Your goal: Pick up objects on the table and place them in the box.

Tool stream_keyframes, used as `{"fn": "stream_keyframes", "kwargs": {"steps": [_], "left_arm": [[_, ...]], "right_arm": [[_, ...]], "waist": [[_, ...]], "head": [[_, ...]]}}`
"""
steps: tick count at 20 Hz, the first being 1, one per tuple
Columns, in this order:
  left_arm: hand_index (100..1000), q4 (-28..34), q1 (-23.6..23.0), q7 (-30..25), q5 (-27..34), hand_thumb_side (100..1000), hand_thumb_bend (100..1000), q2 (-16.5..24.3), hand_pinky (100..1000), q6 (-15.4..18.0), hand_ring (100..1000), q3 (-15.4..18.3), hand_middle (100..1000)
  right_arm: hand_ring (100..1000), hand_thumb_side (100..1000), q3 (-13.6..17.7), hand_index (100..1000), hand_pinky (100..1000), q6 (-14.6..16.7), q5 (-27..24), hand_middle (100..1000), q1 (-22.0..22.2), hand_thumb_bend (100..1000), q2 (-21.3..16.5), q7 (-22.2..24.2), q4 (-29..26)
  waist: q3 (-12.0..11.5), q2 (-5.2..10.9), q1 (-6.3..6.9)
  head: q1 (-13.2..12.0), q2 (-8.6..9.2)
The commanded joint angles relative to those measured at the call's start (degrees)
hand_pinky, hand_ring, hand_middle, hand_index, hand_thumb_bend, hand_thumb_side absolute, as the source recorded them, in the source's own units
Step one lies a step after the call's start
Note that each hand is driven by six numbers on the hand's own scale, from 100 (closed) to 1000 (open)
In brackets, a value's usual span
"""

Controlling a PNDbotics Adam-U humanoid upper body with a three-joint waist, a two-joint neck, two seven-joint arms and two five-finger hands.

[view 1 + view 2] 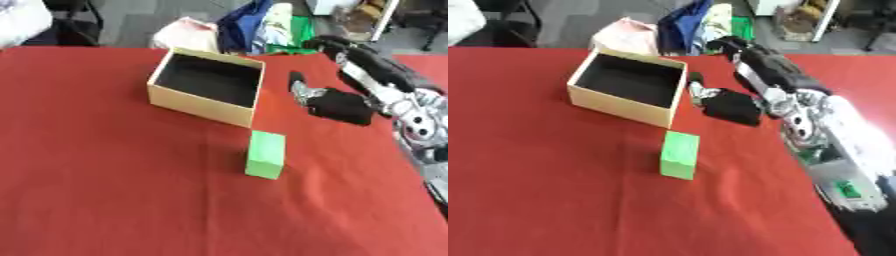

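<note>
Honestly, the right hand (337,105), fingers uncurled and empty, hovers beside the box (207,86); reaching for the green block (265,154), it could topple it.

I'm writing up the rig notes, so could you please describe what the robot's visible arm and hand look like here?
Only the right arm shows, entering from the right edge. It is mostly black with silver-grey metal joints and brackets, round fittings at the wrist, and a small green marking low on the forearm. The right hand is a silver-grey metal palm with silver-and-black fingers. The left arm is out of view.
</note>
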State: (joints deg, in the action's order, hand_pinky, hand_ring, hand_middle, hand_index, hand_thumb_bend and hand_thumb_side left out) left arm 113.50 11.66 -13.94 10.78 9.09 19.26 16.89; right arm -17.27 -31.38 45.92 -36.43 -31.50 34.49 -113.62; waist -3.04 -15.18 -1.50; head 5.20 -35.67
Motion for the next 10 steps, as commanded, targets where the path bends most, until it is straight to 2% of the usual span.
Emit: {"fn": "stream_keyframes", "kwargs": {"steps": [1, 6, 9, 10], "left_arm": [[887, 1.1, 0.4, -0.1, 0.0, 542, 100, 0.9, 598, 0.2, 585, 0.5, 717], [887, 1.1, 0.5, -0.1, 0.0, 542, 100, 1.0, 598, 0.2, 585, 0.5, 717], [887, 1.1, 0.7, -0.2, -0.2, 541, 100, 0.9, 598, 0.2, 584, 0.5, 718], [887, 1.1, 0.7, -0.3, -0.2, 541, 100, 0.9, 598, 0.2, 584, 0.5, 718]], "right_arm": [[1000, 975, 1.1, 1000, 1000, 0.2, -1.8, 1000, -0.6, 100, -0.5, 1.6, -1.0], [1000, 958, 1.1, 1000, 975, 0.1, -3.8, 1000, -0.7, 100, -0.3, 2.3, -1.0], [1000, 895, 1.0, 1000, 956, 0.1, -4.9, 1000, -0.7, 100, -0.3, 2.8, -1.0], [1000, 905, 0.9, 1000, 956, 0.2, -5.2, 1000, -0.7, 100, -0.4, 2.9, -1.0]], "waist": [[0.2, 0.74, 1.00], [0.3, 0.45, 0.90], [0.2, 0.17, 0.78], [0.2, 0.09, 0.77]], "head": [[0.2, -0.26], [-0.5, -0.04], [-0.7, -0.11], [-0.8, -0.08]]}}
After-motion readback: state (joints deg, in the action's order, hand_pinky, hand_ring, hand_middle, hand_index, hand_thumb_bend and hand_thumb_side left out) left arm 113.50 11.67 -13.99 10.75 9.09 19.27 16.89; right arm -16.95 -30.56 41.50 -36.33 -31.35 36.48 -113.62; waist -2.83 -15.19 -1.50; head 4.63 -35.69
